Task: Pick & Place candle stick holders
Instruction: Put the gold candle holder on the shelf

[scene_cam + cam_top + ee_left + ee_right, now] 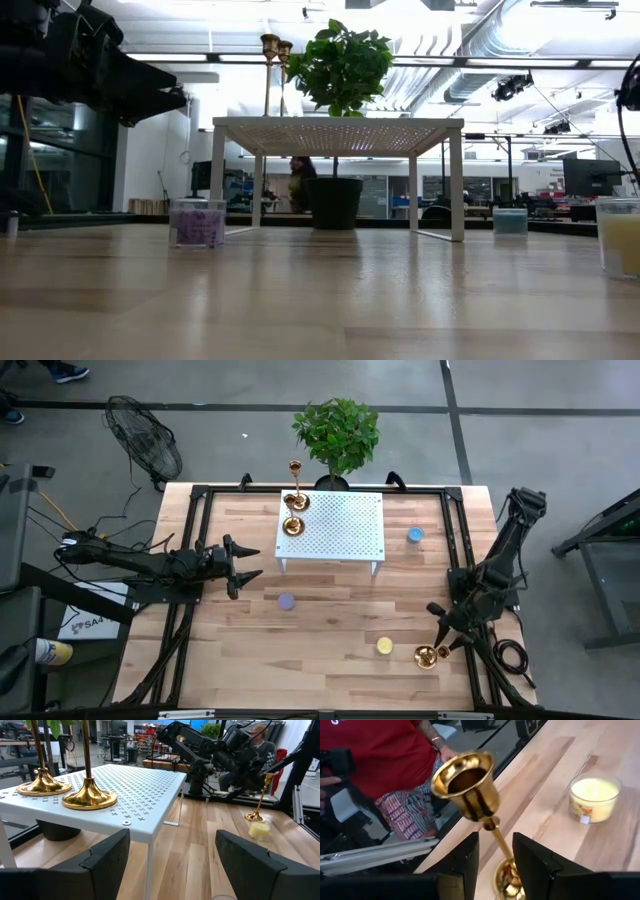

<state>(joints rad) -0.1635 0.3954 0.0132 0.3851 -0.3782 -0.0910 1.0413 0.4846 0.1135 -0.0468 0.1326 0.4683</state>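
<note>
Two gold candle stick holders [293, 525] [296, 500] stand upright on their dish bases at the left end of the white perforated stand [345, 530]. They also show in the left wrist view [89, 796]. A third gold holder [427, 655] is at the near right of the table, tilted, next to a yellow candle [384, 646]. My right gripper [443, 632] is part open around this holder. My left gripper [248, 563] hangs open and empty left of the stand, its fingers [105, 855] wide apart. My right gripper has the third holder's thin stem [501, 845] between its two fingers [467, 855], below the cup [465, 782] and above the dish base [507, 880]. The fingers lie across the stem. The holder leans, cup end raised [269, 776]. I cannot tell whether its base touches the table.
A purple candle [287, 601] sits in front of the stand and a blue one [415, 535] to its right. A potted plant [337, 430] stands behind the stand. A person in a red shirt [395, 745] stands beyond the table's near edge.
</note>
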